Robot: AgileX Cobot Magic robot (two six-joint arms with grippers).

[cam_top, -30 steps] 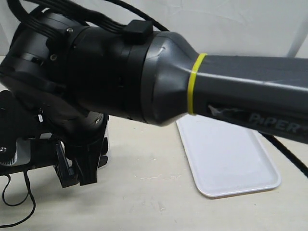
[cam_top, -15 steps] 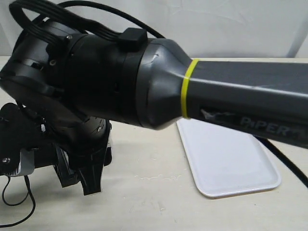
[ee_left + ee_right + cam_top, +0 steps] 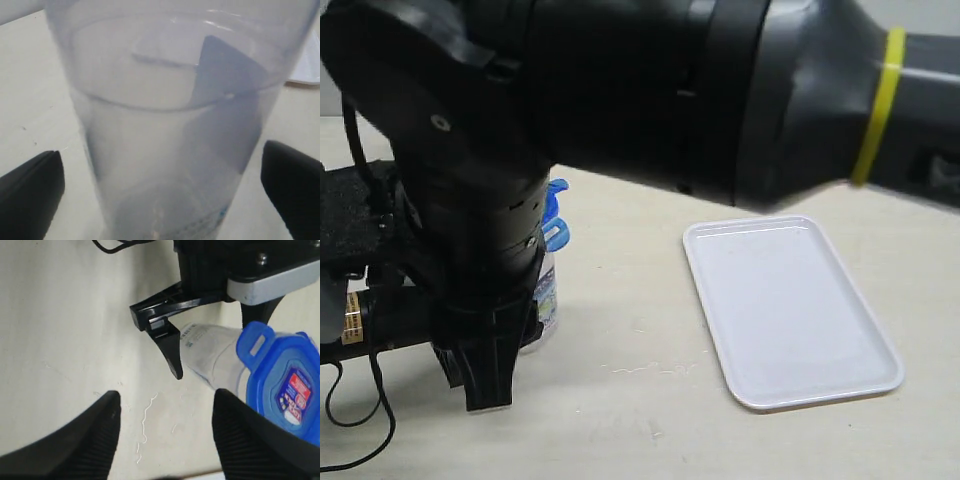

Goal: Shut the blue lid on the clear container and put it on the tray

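Observation:
The clear container stands upright on the table with the blue lid on top; its flaps stick out sideways. In the left wrist view the clear container fills the gap between my left gripper, whose fingers stand wide on either side, open and apart from its wall. My right gripper hangs point-down just in front of the container. In the right wrist view this right gripper is open over bare table, with the blue lid and its sticker off to one side. The white tray lies to the right.
The thick right arm crosses the top of the exterior view and hides much of the left side. The left arm's black body and a black cable sit at the far left. A corner of the tray shows behind the container.
The right arm has swung nearer the camera and its gripper has risen a little. The container and blue lid, hidden behind the arm before, now show beside it.

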